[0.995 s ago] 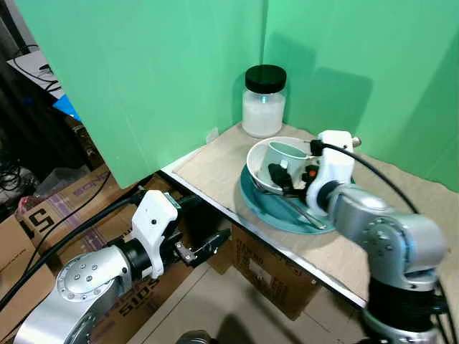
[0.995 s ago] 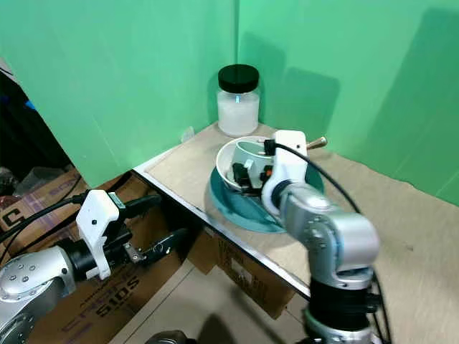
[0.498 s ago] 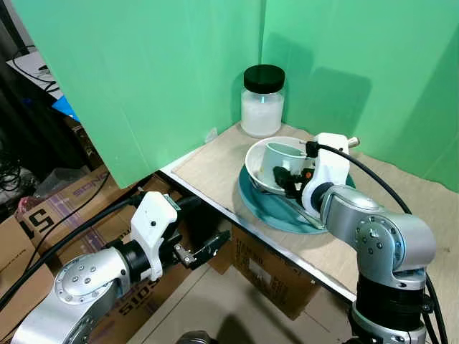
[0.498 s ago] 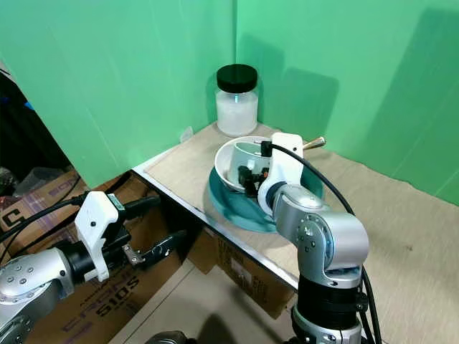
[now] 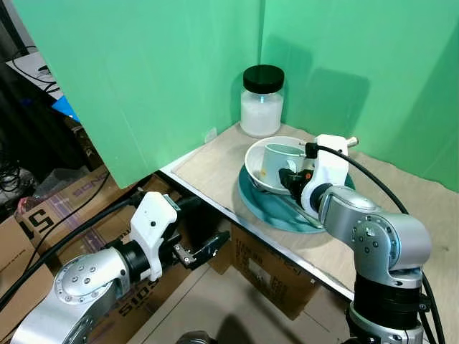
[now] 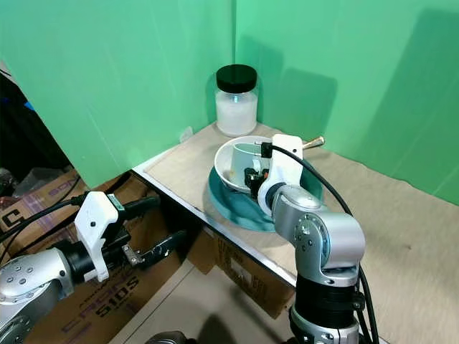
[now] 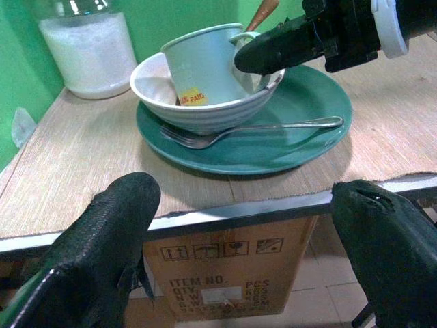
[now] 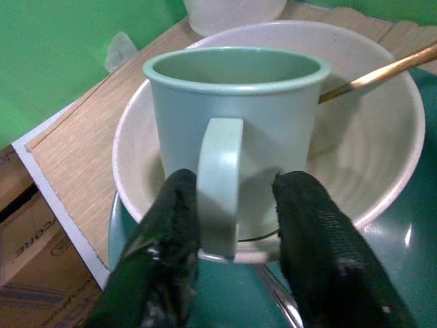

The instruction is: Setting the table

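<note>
The right claw point(image 8: 229, 266) reaches into the white bowl point(image 8: 382, 137), fingers parted either side of the pale green mug's point(image 8: 235, 116) handle, not clearly gripping. The left claw point(image 7: 239, 239) hangs wide open below the worktop point(image 5: 215, 168) edge, empty.

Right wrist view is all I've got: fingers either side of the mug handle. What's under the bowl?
Observer: The bowl sits on a teal plate near the table edge.
Operator: Any cutlery I could knock?
Observer: A fork lies on the plate, in front of the bowl on the side nearer the table edge.
Operator: Where's the left gripper?
Observer: The left gripper hangs open below the table edge, beside cardboard boxes, away from the dishes.
Operator: Anything behind the mug?
Observer: A jar with a black lid stands in the corner, apart from the mug.
</note>
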`<state>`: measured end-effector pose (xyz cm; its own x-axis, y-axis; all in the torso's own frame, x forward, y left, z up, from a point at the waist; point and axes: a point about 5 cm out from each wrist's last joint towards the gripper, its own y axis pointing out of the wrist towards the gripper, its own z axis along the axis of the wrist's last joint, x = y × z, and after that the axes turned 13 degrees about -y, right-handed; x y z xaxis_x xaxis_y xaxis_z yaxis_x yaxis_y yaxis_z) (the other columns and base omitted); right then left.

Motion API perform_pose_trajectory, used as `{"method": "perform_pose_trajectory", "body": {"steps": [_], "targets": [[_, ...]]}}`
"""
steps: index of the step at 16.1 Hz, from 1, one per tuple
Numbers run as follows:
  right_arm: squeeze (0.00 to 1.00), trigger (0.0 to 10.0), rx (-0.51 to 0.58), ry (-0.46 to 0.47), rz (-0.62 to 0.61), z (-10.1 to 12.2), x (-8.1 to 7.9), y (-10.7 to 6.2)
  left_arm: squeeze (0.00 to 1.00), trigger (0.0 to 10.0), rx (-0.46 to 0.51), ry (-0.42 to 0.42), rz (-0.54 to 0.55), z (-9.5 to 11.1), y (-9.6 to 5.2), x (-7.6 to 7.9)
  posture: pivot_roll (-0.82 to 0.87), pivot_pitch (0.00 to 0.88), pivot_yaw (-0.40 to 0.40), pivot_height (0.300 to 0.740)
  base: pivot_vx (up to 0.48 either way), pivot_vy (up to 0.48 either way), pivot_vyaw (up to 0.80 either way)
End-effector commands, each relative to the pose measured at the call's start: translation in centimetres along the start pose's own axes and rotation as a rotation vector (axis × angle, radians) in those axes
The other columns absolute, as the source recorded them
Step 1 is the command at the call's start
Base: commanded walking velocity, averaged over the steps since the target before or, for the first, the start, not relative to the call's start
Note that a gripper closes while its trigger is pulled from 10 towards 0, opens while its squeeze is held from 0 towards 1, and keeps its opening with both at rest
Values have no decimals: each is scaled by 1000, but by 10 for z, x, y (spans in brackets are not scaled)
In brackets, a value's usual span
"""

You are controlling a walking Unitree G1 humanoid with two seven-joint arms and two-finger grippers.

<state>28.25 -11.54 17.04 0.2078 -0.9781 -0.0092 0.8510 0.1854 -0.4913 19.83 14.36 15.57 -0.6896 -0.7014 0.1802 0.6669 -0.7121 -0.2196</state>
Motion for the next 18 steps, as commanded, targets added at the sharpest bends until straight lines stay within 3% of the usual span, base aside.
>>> {"method": "perform_pose_trajectory", "body": {"steps": [1,6,10,17,18], "targets": [[0,0,4,0,-14,0,3,0,0,10000,-4,19,-3,2,1,-2,171,0,62,740,0,0,0],[0,0,9,-22,-26,-6,6,5,0,10000,-4,23,-4,2,1,-2,173,0,63,740,0,0,0],[0,0,202,-40,17,6,13,-6,0,10000,-1,23,-6,3,0,-2,164,0,72,740,0,0,0],[0,0,417,-49,72,19,28,-34,0,10000,11,25,-15,5,2,-2,140,0,88,740,0,0,0],[0,0,574,-44,63,27,30,-45,0,10000,42,26,11,7,5,-5,128,0,87,740,0,0,0]]}}
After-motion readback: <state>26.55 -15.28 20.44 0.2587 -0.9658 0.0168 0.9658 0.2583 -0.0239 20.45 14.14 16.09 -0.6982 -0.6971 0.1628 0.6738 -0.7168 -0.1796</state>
